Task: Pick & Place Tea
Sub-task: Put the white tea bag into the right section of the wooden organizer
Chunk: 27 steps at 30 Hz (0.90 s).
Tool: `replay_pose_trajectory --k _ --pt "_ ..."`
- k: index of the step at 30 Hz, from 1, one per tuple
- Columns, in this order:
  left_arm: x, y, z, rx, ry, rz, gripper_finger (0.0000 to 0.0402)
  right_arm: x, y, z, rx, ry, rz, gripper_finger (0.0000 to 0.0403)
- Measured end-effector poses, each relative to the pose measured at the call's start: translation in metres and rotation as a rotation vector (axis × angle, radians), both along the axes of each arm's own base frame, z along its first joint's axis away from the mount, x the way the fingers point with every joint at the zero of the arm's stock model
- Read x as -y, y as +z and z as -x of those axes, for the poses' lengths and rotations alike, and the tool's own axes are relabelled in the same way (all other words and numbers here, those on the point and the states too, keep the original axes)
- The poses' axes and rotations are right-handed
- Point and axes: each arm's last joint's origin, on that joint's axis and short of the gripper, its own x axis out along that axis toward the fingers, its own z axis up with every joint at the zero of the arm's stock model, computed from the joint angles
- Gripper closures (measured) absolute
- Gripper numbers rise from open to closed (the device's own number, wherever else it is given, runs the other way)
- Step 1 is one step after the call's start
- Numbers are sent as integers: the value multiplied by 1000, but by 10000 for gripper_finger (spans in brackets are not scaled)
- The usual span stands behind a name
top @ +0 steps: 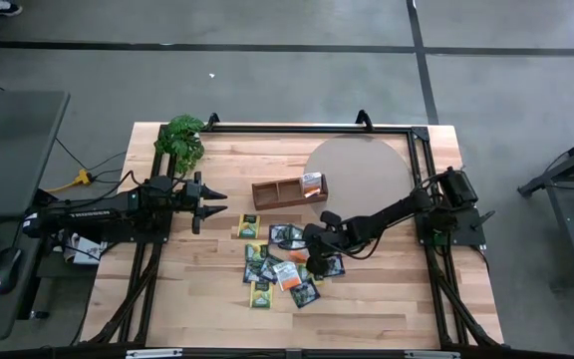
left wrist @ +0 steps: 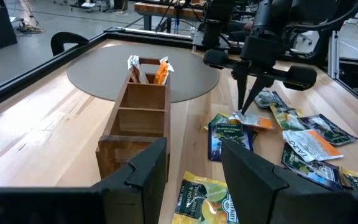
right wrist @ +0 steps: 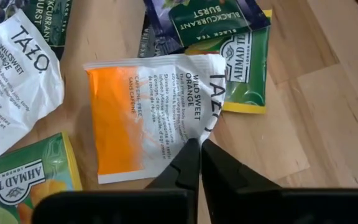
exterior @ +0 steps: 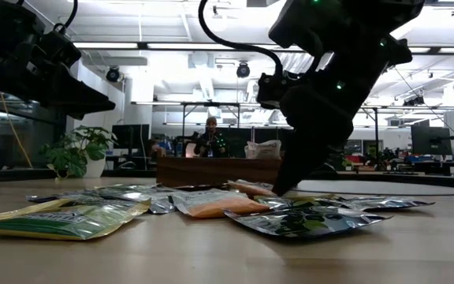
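I have the right hand (right wrist: 200, 163) down among the scattered tea (top: 279, 261) near the middle of the bench (top: 387, 299), its fingers (right wrist: 185, 163) drawn together at the edge of an orange-and-white sachet (right wrist: 148, 115). From the wrist view they look pinched on that edge, though I cannot be sure the paper is truly caught between them. The sachet lies flat on the wood, partly over a green one (right wrist: 244, 68), so an edge pinch seems the only way to lift something so thin. The tray (top: 289, 188) sits just beyond the pile, and one end compartment already holds a couple of sachets standing upright; I judge this one is meant to join them. The left hand (top: 207, 202) waits above the bench beside the plant (top: 181, 139), fingers apart, well clear of the pile so it does not get in the way.
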Motion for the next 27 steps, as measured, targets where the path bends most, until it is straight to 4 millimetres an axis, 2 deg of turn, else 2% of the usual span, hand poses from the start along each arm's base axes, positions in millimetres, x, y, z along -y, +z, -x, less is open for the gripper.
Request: replay_pose_trajectory --k 7,12,18,27 --pt "0 0 0 0 0 0 252 2 19 8 7 20 23 399" --pt "0 0 0 0 0 0 252 2 42 13 63 6 108 400" --pt "0 0 0 0 0 0 252 -4 63 22 122 20 340 401" --pt "0 0 0 0 0 0 252 -5 63 27 42 69 771 402"
